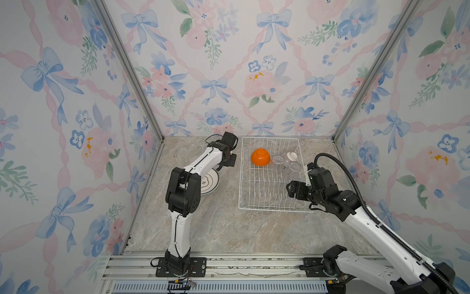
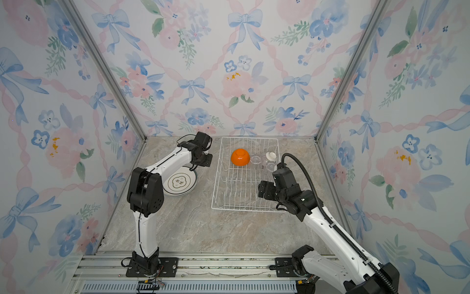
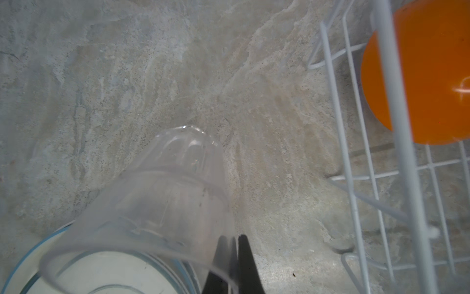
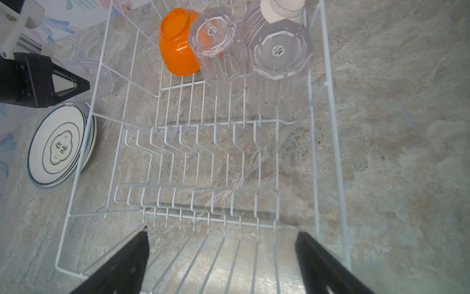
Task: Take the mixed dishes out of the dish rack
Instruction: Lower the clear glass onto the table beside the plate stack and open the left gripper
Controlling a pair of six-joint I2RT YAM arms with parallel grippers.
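Just left of the dish rack (image 4: 328,127), the left gripper (image 3: 232,241) pinches the wall of a clear tumbler (image 3: 165,198), close by the stacked plates (image 4: 59,149) on the table (image 1: 229,229). The right gripper (image 4: 222,231) hangs spread wide and empty over the rack's near end. At its far end sit an upturned orange bowl (image 4: 175,51), an inverted tumbler (image 4: 218,51), a second tumbler (image 4: 279,66) and a pale ribbed bowl (image 4: 279,10).

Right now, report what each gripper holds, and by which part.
Left gripper: a clear tumbler, pinched by the wall at its rim, one jaw inside. Right gripper: nothing, jaws wide open.
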